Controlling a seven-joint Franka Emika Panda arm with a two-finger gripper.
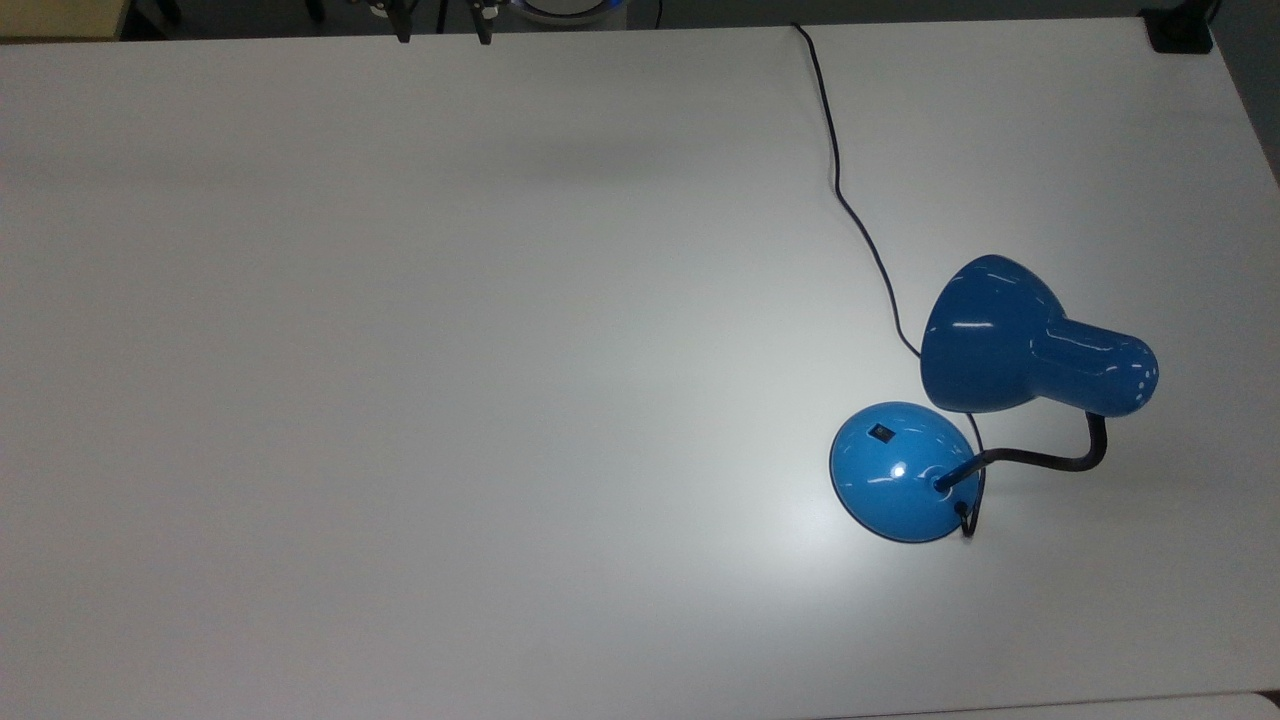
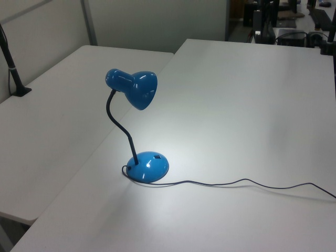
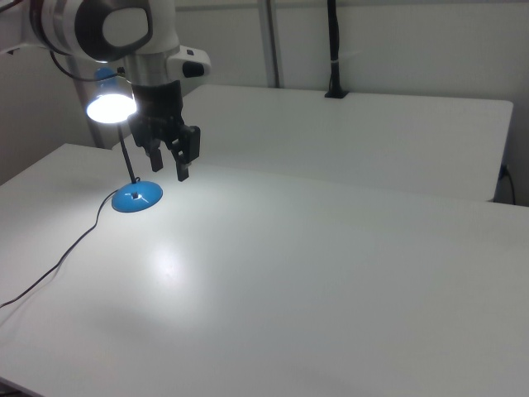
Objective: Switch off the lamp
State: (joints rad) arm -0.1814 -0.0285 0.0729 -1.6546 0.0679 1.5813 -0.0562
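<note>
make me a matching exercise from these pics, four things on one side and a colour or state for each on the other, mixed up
Things:
1. lamp base
2. gooseneck
3. gripper
4. bulb in the shade

Colour or state:
A. lit, glowing white
B. open, holding nothing
C. glossy blue, round
D. black, bent

Pairs: 1-C, 2-D, 3-B, 4-A
</note>
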